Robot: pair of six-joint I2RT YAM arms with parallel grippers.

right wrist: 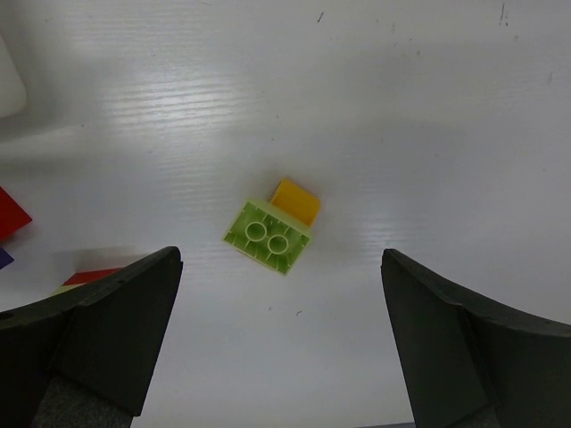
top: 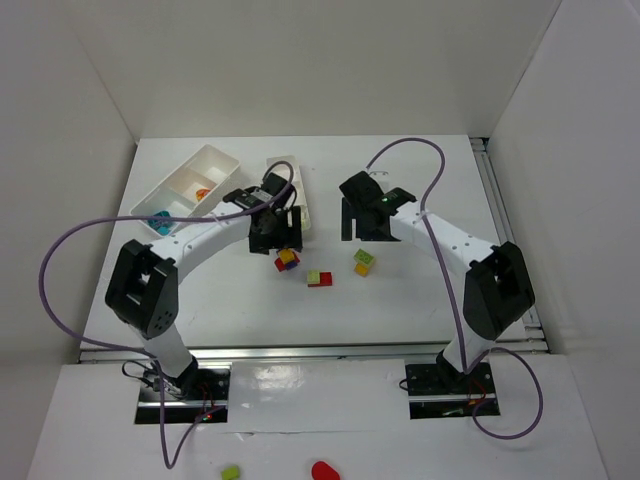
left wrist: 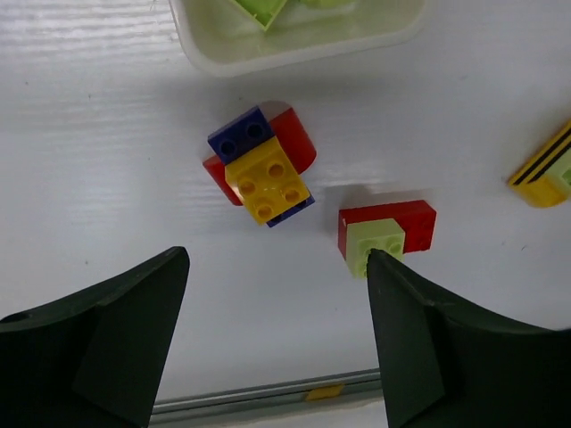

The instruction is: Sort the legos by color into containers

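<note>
Lego clump (left wrist: 261, 169), just beyond left claw (left wrist: 277, 259)

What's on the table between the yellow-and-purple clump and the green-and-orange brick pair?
One red brick with a lime brick on it, shown in the top external view.

Robot lab cell: plain white walls (top: 320, 60) boxing white table (top: 420, 295), aluminium rail (top: 320, 349), purple cables (top: 45, 270).

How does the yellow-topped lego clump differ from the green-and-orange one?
The yellow-topped clump joins three colours, yellow, dark blue and red; the green-and-orange clump has two. The yellow top shows four studs; the green top shows two. The first lies below the left fingers, the second below the right fingers. Both sit loose on the table, ungripped.
</note>
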